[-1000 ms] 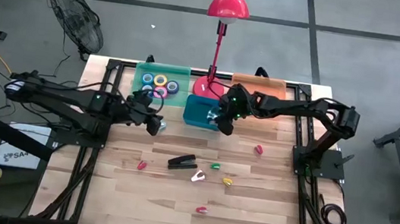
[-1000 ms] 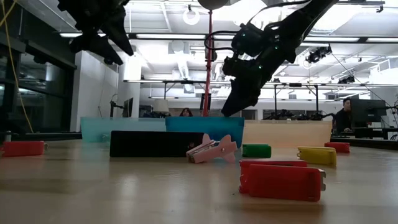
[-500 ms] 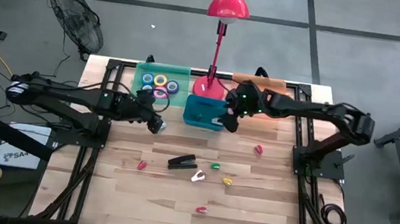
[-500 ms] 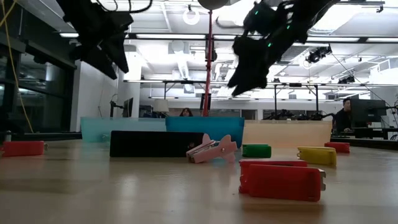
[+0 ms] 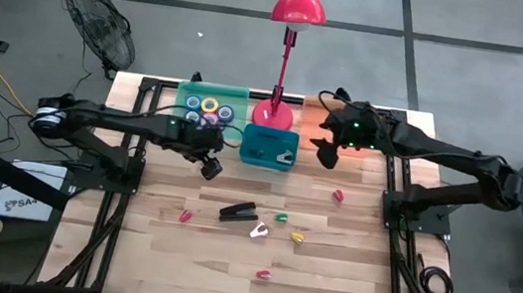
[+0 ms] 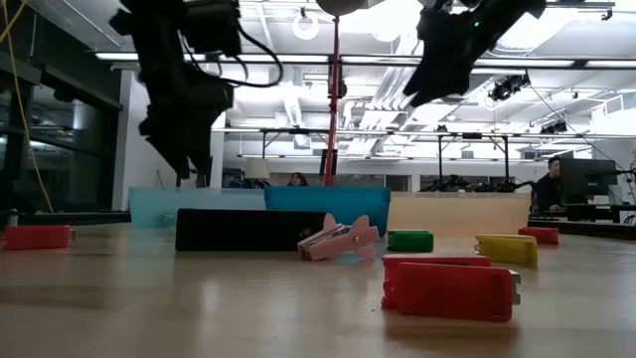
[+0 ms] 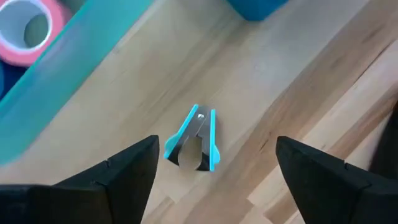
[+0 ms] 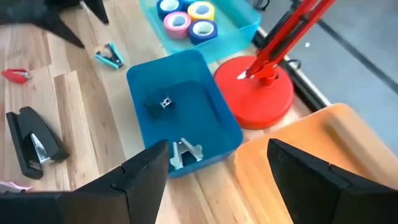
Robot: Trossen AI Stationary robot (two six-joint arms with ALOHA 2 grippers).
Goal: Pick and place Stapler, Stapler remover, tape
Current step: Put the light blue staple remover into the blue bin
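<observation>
At the table's twelve o'clock edge sit three bins. The teal tray (image 5: pixel 188 91) holds the tape (image 5: pixel 209 109), small coloured rings with round holes. The blue bin (image 8: pixel 186 106) holds a white stapler remover (image 8: pixel 185 153) and a smaller piece too blurred to name. Most of the orange bin (image 8: pixel 323 143) shows.

The left gripper (image 7: pixel 214 165) hangs with fingers spread above a blue stapler remover (image 7: pixel 194 140) on bare wood. The right gripper (image 8: pixel 217 165), fingers spread, hovers between the blue and orange bins. The black stapler (image 5: pixel 238 211) lies mid-table.

Bare wood around stapler remover (image 7: pixel 194 139); teal tray (image 5: pixel 186 90) wall close by.
</observation>
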